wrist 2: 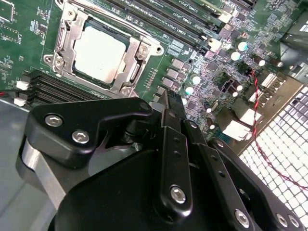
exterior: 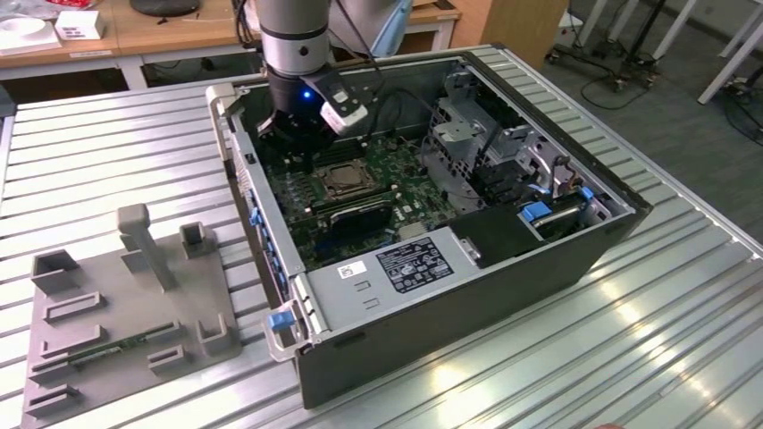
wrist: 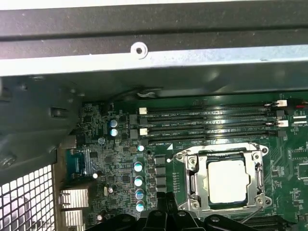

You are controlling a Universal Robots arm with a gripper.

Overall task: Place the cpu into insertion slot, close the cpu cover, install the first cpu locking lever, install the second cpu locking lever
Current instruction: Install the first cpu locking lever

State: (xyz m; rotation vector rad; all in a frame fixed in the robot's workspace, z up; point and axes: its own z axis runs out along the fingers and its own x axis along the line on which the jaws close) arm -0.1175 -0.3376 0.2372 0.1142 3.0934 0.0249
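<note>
Arm reaches down into open computer case [exterior: 477,308], so gripper [exterior: 293,136] hangs low over green board [wrist: 120,166], near cpu [wrist 2: 98,53] but not touching it. In second wrist view fingers [wrist 2: 169,109] look pressed together, nothing between them. cpu lies flat in its slot, pale top up. cpu cover [wrist 2: 129,72] lies folded down round cpu like a frame, likely to keep it from lifting. Long memory slots [wrist: 207,120] run just beside cpu. Can't tell if thin locking levers are hooked
</note>
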